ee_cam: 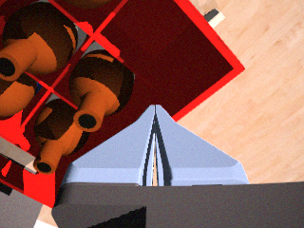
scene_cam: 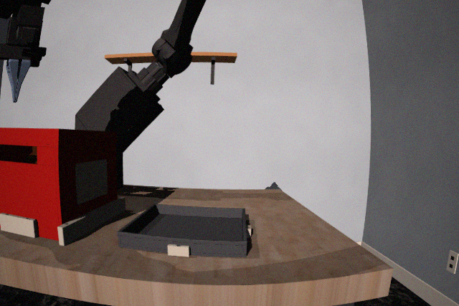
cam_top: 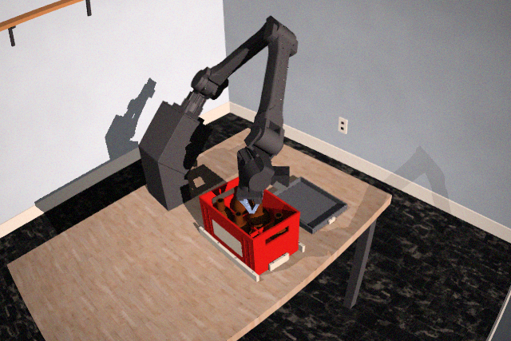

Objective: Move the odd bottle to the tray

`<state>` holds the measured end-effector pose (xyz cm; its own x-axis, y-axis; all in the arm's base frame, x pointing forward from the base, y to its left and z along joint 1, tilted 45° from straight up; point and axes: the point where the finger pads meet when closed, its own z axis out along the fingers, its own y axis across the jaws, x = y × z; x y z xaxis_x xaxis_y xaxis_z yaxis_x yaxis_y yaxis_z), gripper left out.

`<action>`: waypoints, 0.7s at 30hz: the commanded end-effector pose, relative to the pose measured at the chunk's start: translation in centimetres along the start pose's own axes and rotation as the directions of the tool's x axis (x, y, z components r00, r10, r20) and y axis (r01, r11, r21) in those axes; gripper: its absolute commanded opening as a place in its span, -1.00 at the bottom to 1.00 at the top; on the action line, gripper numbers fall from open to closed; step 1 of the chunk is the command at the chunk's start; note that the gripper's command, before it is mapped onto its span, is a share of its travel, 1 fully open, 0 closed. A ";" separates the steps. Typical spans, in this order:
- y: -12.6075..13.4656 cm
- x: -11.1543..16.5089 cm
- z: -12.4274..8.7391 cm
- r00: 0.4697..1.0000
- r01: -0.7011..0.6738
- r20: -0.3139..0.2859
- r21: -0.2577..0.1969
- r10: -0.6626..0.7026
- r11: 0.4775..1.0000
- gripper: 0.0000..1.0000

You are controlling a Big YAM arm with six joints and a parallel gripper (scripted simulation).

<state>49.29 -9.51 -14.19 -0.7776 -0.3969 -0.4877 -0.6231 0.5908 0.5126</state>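
My claw (ee_cam: 155, 146) is pinched fully together, its pale blue fingertips (scene_cam: 15, 77) meeting in a point with nothing between them. It hangs above the red crate (cam_top: 263, 246), clear of its rim, tips pointing straight down.

Directly beneath my tips lies the crate's one bare compartment (ee_cam: 161, 45), its dark red floor showing. The brown bottles (ee_cam: 95, 91) stand in the neighbouring cells on one side of my claw, necks up. I can see three plainly; two more show only in part at the frame edge. From here I cannot tell which neck is the thicker or thinner one.

The grey tray (scene_cam: 185, 245) sits on the worktop (cam_top: 103, 246) just beside the crate and holds nothing. Pale blocks (cam_top: 278, 262) touch the crate's base.
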 end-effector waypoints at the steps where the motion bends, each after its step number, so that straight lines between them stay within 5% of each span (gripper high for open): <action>1: -1.0 -1.7 -2.4 0.999 0.028 0.016 0.039 -0.029 0.999 -1.00; 4: -1.0 -1.7 -2.4 0.999 0.028 0.016 0.039 -0.029 0.999 -1.00; 6: 1.2 -1.9 -0.6 1.000 0.008 -0.005 0.001 -0.008 1.000 -1.00; 9: 4.0 -5.9 -0.5 1.000 0.024 0.005 0.015 -0.024 1.000 -1.00; 16: 6.7 -8.5 -0.5 1.000 0.024 0.004 0.014 -0.024 1.000 -1.00; 17: 6.7 -8.5 -0.5 1.000 0.024 0.004 0.014 -0.024 1.000 0.21; 18: 5.5 -7.6 -2.0 1.000 -0.005 0.025 0.035 0.004 0.999 0.21; 21: 5.1 -6.3 -0.7 0.999 -0.030 0.011 0.013 0.030 0.999 0.21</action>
<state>51.61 -2.74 -6.28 -0.7520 -0.4179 -0.5098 -0.6528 0.5797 0.4877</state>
